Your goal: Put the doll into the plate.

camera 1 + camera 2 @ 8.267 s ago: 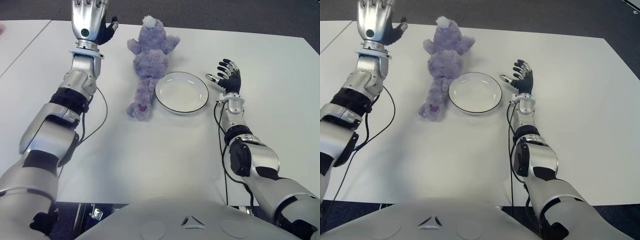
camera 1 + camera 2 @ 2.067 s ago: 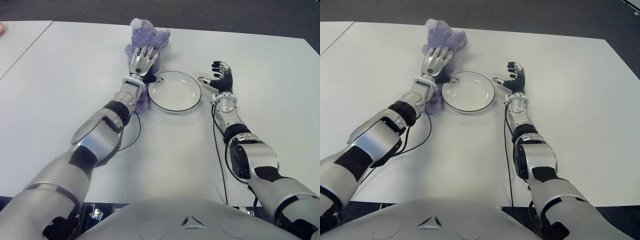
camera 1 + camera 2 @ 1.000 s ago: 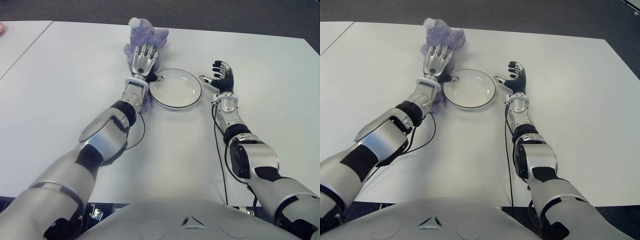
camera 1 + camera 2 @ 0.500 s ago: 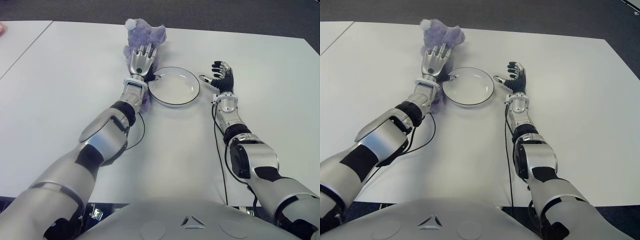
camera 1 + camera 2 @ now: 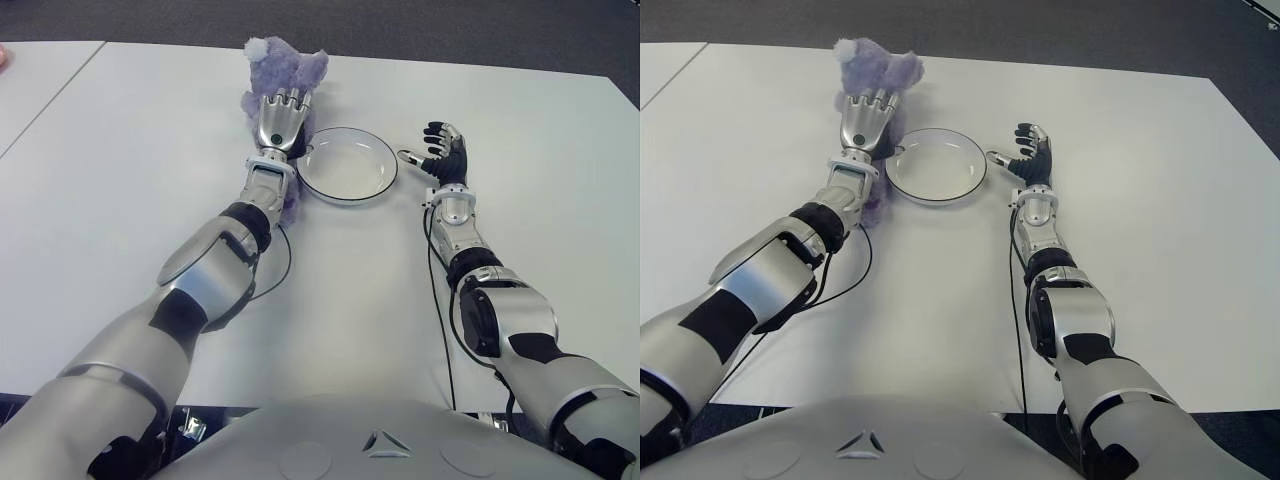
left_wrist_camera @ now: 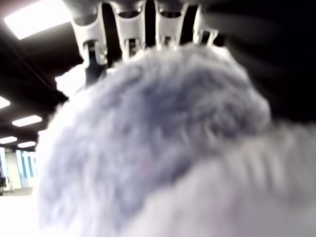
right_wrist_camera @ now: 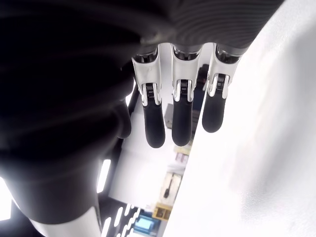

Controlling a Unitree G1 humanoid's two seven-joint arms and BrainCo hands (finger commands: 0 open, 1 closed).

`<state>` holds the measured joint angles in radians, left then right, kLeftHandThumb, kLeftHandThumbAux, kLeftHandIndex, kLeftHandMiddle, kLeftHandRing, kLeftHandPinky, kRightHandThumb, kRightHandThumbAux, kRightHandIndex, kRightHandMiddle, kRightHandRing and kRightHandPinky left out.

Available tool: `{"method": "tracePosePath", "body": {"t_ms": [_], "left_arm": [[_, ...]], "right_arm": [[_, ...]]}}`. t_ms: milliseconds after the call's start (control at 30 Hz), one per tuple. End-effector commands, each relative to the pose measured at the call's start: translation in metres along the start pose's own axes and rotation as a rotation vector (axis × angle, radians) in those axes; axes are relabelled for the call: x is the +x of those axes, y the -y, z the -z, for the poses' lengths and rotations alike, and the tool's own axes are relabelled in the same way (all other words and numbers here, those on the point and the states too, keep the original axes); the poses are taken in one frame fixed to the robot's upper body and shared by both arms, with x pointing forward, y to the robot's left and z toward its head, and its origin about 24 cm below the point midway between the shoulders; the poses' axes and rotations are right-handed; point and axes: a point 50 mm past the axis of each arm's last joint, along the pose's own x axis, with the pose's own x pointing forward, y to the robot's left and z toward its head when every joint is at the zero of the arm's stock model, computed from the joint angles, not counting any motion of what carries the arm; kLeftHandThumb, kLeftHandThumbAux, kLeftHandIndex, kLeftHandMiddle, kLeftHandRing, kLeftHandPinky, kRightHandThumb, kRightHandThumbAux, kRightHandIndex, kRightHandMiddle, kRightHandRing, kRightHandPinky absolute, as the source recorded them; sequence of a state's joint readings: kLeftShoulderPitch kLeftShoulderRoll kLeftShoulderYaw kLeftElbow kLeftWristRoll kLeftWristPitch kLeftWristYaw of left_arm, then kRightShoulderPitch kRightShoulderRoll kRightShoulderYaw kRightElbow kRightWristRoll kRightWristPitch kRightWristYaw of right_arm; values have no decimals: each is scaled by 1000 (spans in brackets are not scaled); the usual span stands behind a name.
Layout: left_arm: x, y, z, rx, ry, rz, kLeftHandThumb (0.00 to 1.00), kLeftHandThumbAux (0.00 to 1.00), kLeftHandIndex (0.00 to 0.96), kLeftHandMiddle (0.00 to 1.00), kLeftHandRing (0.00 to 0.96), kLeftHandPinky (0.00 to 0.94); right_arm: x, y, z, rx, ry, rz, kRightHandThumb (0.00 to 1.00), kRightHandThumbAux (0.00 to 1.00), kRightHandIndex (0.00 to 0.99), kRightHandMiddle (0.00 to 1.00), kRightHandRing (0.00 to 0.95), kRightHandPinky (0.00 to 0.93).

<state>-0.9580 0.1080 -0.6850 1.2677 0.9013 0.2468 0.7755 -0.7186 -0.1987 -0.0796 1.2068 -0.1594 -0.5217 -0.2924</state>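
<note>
White table (image 5: 150, 150) fills most of the eye views, dark floor (image 5: 450, 30) past its far edge. Left arm (image 5: 215, 260) reaches far forward across the table; right arm (image 5: 480, 290) lies out on the robot's right side. Purple doll (image 5: 285, 70) sits at the far part of the table, just left of the plate, not in it; head end points away from the robot, lower body mostly hidden under the left hand and wrist. Plate (image 5: 385, 170) is white with a dark rim, nothing in it, touching or nearly touching the doll's side (can't tell which). Left hand (image 5: 279, 119) is on top of the doll, fingers (image 6: 128, 42) still fairly open, not yet gripping the plush; left wrist view is nearly all purple fuzz. Right hand (image 5: 442, 157) shows just right of the plate, apart from it, fingers (image 7: 181, 116) loosely extended, holding nothing. Thin black cable (image 5: 282, 262) runs along the left forearm.
</note>
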Motion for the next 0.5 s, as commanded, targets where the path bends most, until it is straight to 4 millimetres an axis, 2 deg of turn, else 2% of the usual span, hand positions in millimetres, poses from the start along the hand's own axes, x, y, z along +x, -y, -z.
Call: {"method": "tracePosePath", "body": {"t_ms": [33, 300, 400, 500], "left_arm": [[-32, 26, 6, 14, -30, 28, 102, 736, 323, 514, 560, 584], [-32, 22, 5, -5, -23, -34, 206, 766, 418, 608, 618, 623], [-32, 21, 5, -11, -10, -59, 529, 733, 423, 630, 633, 639], [-32, 20, 5, -24, -2, -75, 638, 721, 426, 653, 667, 712]], "right_arm": [[-114, -21, 115, -69, -444, -118, 0, 886, 257, 296, 266, 258], [-113, -21, 115, -74, -443, -124, 0, 884, 259, 298, 270, 260], [-113, -22, 114, -73, -437, -126, 0, 884, 259, 298, 273, 264], [-113, -22, 114, -70, -433, -127, 0, 882, 257, 296, 272, 265]]}}
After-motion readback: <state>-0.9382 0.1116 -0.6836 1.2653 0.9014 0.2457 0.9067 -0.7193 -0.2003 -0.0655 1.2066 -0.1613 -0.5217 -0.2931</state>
